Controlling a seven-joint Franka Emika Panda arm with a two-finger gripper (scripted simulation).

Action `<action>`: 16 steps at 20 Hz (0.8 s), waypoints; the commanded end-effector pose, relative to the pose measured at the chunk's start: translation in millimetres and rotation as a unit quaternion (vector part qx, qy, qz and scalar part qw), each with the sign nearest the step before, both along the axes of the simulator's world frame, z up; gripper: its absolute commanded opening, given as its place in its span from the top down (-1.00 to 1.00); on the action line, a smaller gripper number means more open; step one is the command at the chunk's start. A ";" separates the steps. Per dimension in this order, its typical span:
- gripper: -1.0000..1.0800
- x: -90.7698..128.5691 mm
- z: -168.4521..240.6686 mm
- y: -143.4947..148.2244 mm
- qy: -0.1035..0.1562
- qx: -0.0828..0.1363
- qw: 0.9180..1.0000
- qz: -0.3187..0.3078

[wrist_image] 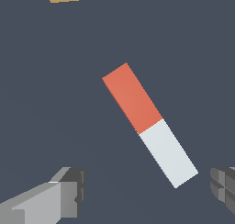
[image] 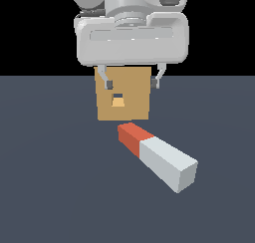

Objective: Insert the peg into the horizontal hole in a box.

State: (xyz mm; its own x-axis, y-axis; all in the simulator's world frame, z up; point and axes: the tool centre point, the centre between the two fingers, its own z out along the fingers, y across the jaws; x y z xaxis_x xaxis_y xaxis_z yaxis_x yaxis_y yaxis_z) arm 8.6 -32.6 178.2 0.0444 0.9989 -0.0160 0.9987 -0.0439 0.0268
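My gripper [image: 131, 82] hangs above the counter [image: 55, 187] with its fingers spread wide and nothing between them; in the wrist view the two fingertips [wrist_image: 69, 191] sit well apart, on either side of the peg's white end. The peg [image: 157, 155] lies flat on the counter, clear of everything, skewed rather than squared to the box [image: 123, 95], its red-orange end nearest the box and just short of its face. The hole [image: 118, 100] shows as a small square opening in the lower left part of that face. I judge the peg to be a stiff, light bar with flat, smooth sides: nothing to crush, but it could pivot between my pads if I pinch it off-centre. I would take it across two opposite long faces on the white part, leaving the red end free to lead. The counter is plain dark grey, and beyond it is only black.
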 end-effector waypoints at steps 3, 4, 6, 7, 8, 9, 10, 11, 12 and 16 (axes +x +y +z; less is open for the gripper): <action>-0.92 0.2 -0.4 -0.3 0.000 0.000 1.000 0.001; -0.92 0.5 -0.9 -0.5 0.000 0.000 1.000 0.003; -0.92 1.3 -2.5 -1.4 0.000 0.000 1.000 0.007; -0.92 1.9 -3.6 -1.9 0.000 0.000 1.000 0.010; -0.92 2.5 -5.0 -2.6 0.001 0.000 1.000 0.014; -0.92 3.3 -6.5 -3.4 0.001 0.000 1.000 0.018; -0.92 4.3 -8.3 -4.3 0.001 0.001 1.000 0.023; -0.92 5.3 -10.2 -5.3 0.001 0.001 1.000 0.029; -0.92 6.5 -12.4 -6.4 0.002 0.001 0.999 0.035; -0.92 12.5 -23.4 -11.5 0.003 0.001 0.998 0.066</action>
State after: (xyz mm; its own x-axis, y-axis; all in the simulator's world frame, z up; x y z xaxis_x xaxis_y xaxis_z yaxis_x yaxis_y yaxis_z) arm 18.9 -42.0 159.4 -0.0629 0.9979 -0.0136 0.9978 0.0632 0.0219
